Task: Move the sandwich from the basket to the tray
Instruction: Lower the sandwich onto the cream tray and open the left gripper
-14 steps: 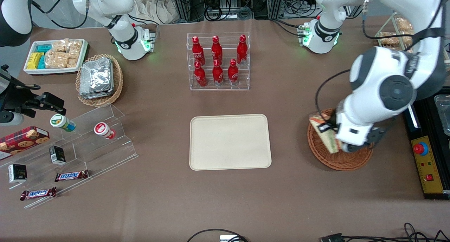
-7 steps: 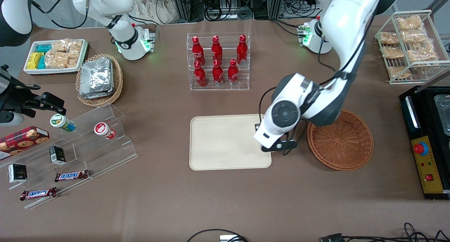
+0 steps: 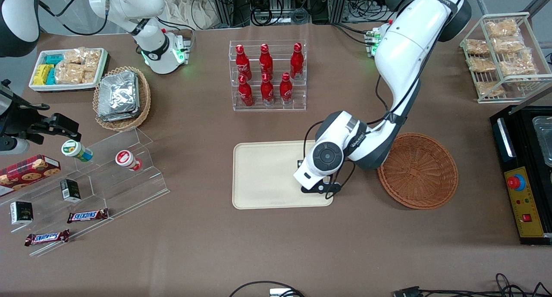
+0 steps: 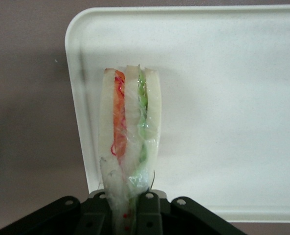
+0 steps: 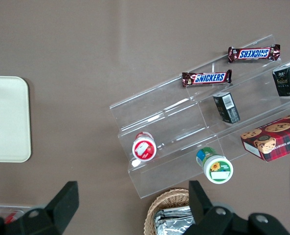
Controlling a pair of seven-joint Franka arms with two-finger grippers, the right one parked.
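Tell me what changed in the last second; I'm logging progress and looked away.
The gripper lowered the sandwich from above the basket and carried it sideways over the tray, where it now hangs, shut on it. The basket is left empty. Basket, tray and the bottles kept their places.

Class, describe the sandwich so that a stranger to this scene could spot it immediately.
Find the cream tray at the table's middle. Above its end nearest the wicker basket, the claw grips the sandwich: the only pale bread wedge, clear-wrapped, with orange and green filling.
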